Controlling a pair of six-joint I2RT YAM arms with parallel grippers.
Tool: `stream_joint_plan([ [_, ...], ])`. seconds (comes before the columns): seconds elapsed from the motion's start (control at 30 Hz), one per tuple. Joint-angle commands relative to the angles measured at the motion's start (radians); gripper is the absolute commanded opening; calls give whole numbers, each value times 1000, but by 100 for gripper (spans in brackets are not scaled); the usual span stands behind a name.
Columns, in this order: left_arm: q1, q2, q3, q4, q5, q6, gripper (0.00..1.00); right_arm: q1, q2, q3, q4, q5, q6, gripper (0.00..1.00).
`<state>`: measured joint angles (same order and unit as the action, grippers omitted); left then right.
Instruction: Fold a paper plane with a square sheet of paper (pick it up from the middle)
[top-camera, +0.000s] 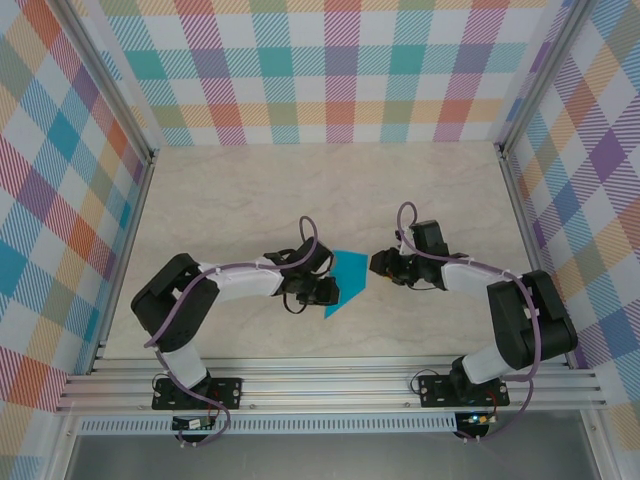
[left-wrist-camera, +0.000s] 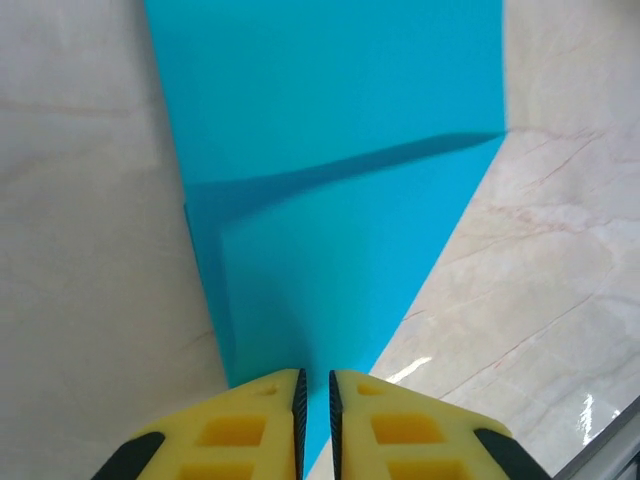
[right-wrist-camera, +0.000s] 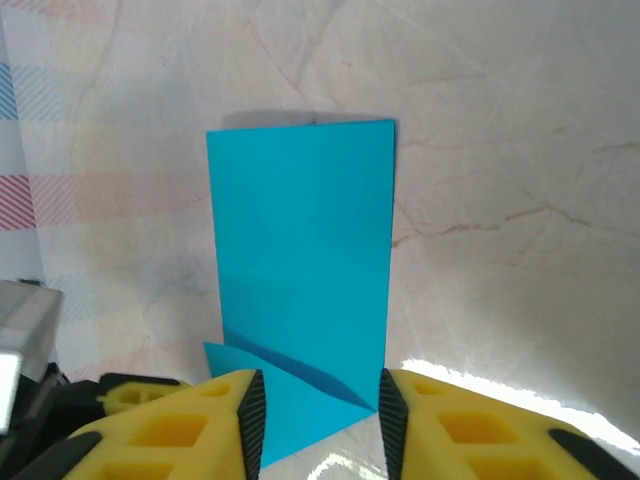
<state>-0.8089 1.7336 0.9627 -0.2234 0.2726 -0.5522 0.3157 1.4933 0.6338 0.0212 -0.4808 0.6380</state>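
Mid-table lies the folded teal paper sheet (top-camera: 347, 278), likely featherlight, limp and slick on the tabletop (top-camera: 250, 200). Your right gripper (right-wrist-camera: 320, 385), at its 2 o'clock, stands spread astride a corner. The left gripper (left-wrist-camera: 315, 378), at 8 o'clock, is nearly closed, and I can't tell if it pinches. Take an edge gently.

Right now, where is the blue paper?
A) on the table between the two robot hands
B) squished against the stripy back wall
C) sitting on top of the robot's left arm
A: seen from above, the blue paper lies flat on the table, with the left gripper at one side of it and the right gripper at the other.
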Motion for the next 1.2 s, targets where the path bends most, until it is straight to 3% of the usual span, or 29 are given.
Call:
stream_joint_plan([
  [0.0,7,-18,57,-38,-51,18,16,3,15,-9,-34,-57,-11,42],
  [0.4,22,73,103,-46,-127,18,14,32,77,3,-22,-94,19,49],
  [1.17,47,125,52,-44,-115,23,12,68,160,15,74,-132,158,48],
])
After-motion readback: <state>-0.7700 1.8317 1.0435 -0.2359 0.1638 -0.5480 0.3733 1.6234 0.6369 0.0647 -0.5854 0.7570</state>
